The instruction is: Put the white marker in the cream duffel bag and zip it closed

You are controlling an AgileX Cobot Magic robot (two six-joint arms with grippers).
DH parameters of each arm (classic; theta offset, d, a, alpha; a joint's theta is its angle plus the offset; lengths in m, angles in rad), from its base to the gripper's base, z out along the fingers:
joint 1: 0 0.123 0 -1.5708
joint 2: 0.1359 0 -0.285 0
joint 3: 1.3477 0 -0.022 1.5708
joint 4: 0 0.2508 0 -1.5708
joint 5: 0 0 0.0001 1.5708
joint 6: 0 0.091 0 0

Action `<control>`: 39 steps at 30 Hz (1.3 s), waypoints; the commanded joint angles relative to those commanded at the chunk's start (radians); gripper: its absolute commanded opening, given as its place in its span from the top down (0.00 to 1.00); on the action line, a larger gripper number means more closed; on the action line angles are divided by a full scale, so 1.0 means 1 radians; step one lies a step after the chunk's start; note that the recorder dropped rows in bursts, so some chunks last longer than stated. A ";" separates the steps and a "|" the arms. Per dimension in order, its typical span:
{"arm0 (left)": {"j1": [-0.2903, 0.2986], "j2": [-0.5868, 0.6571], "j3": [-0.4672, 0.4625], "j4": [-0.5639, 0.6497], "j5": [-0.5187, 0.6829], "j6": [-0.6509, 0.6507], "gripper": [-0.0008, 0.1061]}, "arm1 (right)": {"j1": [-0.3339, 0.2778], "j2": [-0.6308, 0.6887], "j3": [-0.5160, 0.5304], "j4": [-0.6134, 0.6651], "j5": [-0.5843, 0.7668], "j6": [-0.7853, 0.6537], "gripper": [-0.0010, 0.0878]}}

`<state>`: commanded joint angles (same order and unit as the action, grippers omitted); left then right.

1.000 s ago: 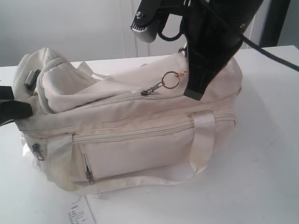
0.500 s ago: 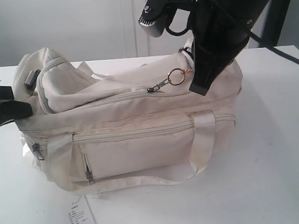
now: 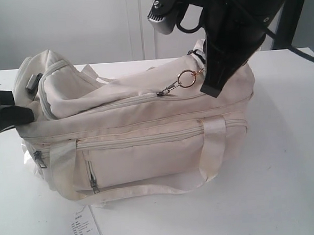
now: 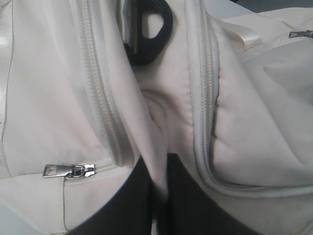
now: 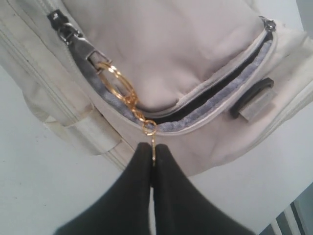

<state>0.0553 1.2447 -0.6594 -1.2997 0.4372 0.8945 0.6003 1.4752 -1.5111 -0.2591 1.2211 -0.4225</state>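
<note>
Right wrist view showed the cream duffel bag (image 5: pixel 186 44) as soft, slack cloth that would likely sag and bunch under any pull, and it seemed light enough to slide on the desk (image 3: pixel 287 157) unless braced. Its main zip lay partly open, with a dark gap along the grey-edged teeth. The white marker was nowhere in view, so whether it lay inside could not be told. The best hold for closing looked to be the gold ring zip pull (image 5: pixel 115 81), small, hard and probably slippery, hung from the slider (image 5: pixel 78 41) with a short chain (image 5: pixel 134 105) trailing from it. The right gripper (image 5: pixel 153 149) was pinched fully shut on the chain's end link. At the bag's other end, the left gripper (image 4: pixel 156 161) was closed on a fold of cloth, seemingly anchoring it. A paper tag (image 3: pixel 85 233) lay on the desk near the bag's front.
</note>
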 joint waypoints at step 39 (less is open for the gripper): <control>0.002 -0.042 -0.004 0.129 -0.047 0.003 0.38 | -0.043 -0.118 0.184 0.246 0.000 0.037 0.40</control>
<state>0.0571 1.2028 -0.6632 -1.1706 0.3906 0.8975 0.5572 1.3576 -1.3269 -0.0135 1.2211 -0.3860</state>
